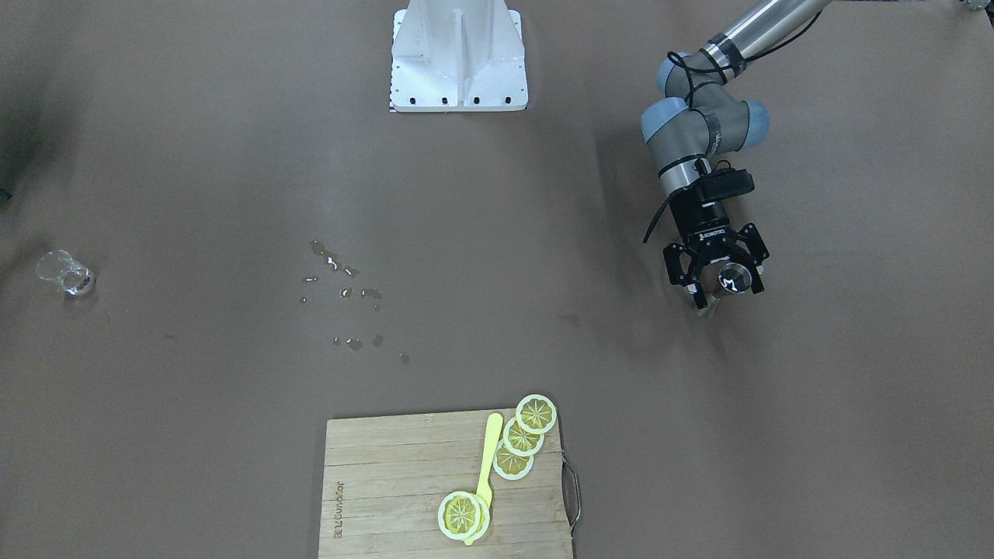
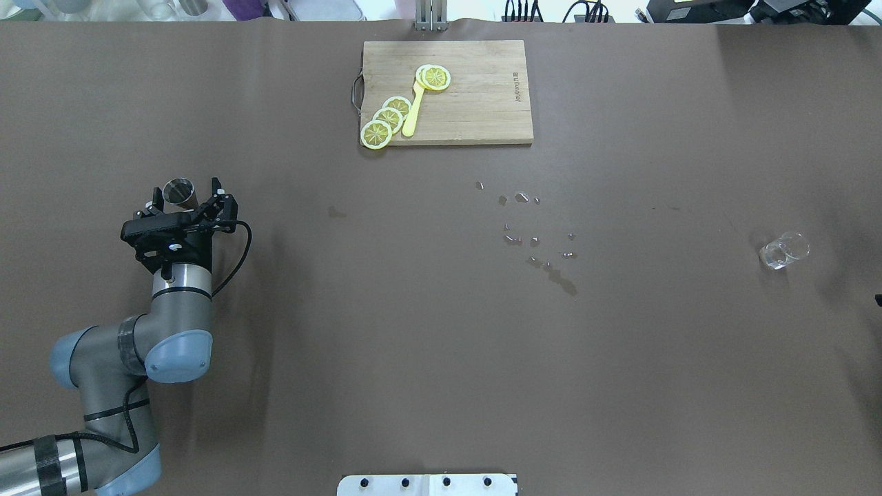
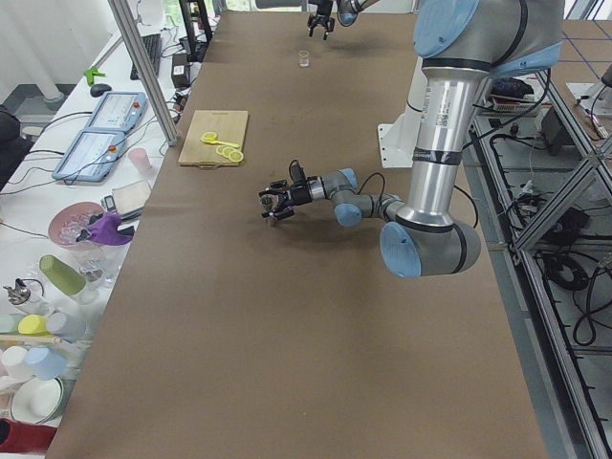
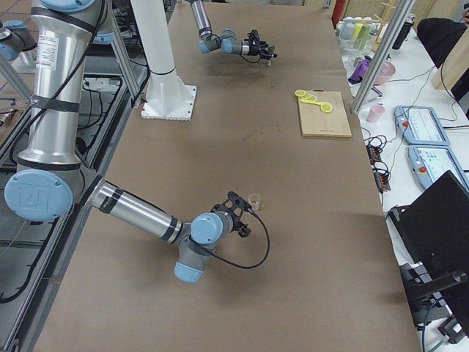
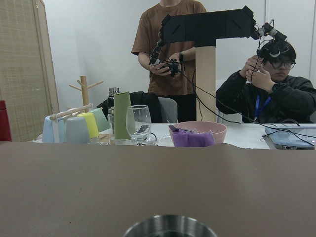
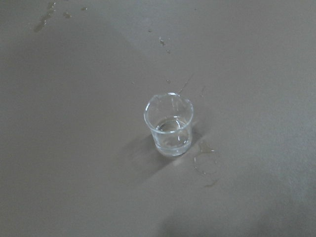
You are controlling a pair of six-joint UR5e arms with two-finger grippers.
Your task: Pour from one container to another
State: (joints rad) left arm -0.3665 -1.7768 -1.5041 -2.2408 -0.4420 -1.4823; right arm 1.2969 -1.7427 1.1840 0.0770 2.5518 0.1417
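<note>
L gripper (image 2: 187, 193) is straddling steel cup (image 2: 179, 191) near tabletop's left edge, fingers wide. Cup's prob. light, stiff, slick: grip mid-wall. Glass (image 2: 782, 249) is sitting near right edge, fragile. R gripper (image 4: 243, 202) fingers: wide open.

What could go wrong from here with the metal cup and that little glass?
The left end effector stands open around the metal cup, which seems off-centre in the gap; closing could shove or tip it. The small glass beaker is far across the table, and spilled droplets already lie between, so a pour may well miss its narrow mouth.
</note>
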